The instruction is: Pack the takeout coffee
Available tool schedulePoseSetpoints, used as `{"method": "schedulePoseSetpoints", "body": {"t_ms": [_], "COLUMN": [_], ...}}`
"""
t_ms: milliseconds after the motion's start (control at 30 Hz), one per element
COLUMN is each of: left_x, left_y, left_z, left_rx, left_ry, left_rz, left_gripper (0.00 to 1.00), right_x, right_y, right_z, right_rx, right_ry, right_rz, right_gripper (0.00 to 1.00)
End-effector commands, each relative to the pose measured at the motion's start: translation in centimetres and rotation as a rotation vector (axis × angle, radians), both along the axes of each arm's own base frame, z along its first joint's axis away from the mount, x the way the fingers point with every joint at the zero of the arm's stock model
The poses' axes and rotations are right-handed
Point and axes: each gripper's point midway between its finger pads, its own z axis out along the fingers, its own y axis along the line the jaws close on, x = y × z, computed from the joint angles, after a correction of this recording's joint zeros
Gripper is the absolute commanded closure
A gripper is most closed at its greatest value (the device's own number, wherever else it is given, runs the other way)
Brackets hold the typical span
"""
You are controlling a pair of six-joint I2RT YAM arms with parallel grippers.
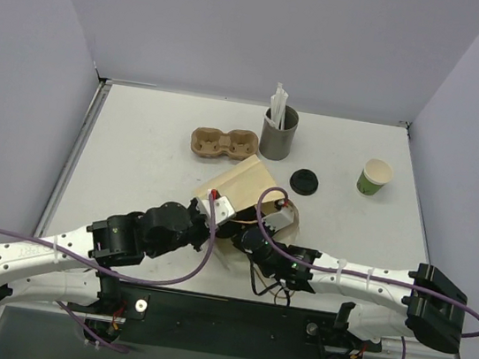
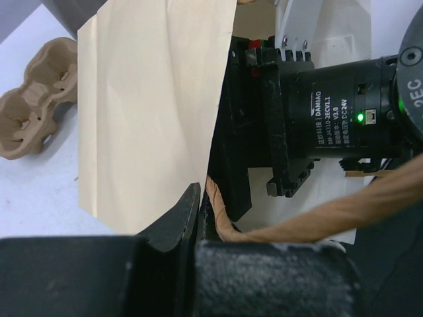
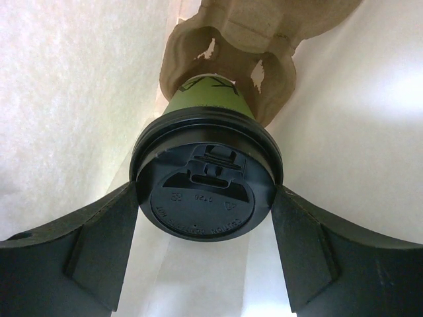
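lidded cup [image 3: 206, 191] in carrier [image 3: 264, 26], bag [image 3: 66, 99] walls close | right fingers [image 3: 99, 244] clasp it

The bag [image 2: 152, 112] is made of tan kraft paper, matt and lightly creased, and its handle [image 2: 317, 211] is of twisted brown paper cord. The cup carrier [image 3: 231, 33] is formed of rough, fibrous moulded pulp with ragged edges. The takeout coffee [image 3: 208, 99] is walled in matt green paper and capped with a lid [image 3: 198, 218] of black plastic, faintly glossy and embossed with small lettering. The fingers [image 3: 99, 244] of the right gripper [image 3: 205, 191] are moulded in dull black plastic. The table [image 1: 151, 176] is finished in smooth matt white.
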Motion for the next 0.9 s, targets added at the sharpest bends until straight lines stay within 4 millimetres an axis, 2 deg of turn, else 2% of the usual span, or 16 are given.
{"method": "schedulePoseSetpoints", "body": {"t_ms": [0,167,333,533,867], "left_x": [1.0,1.4,1.4,1.4,1.1], "left_y": [0.9,0.8,0.7,0.9,1.2], "left_z": [2.3,2.6,1.9,2.2,2.0], "left_rx": [0.066,0.112,0.132,0.116,0.129], "left_ry": [-0.115,-0.173,-0.176,-0.166,-0.148], "left_rz": [0.004,-0.018,-0.027,-0.012,-0.022], "left_gripper": [1.00,1.00,1.00,1.00,1.00], "right_x": [1.8,2.0,2.6,3.4,4.7], "right_y": [-0.1,0.7,1.0,0.7,0.2], "right_z": [2.6,3.0,3.1,2.2,3.2], "right_rx": [-0.007,-0.028,-0.045,-0.100,-0.190], "right_ry": [-0.085,-0.102,-0.115,-0.118,-0.167], "right_rz": [-0.060,-0.042,-0.039,-0.059,-0.098], "right_gripper": [0.44,0.44,0.44,0.44,0.45]}}
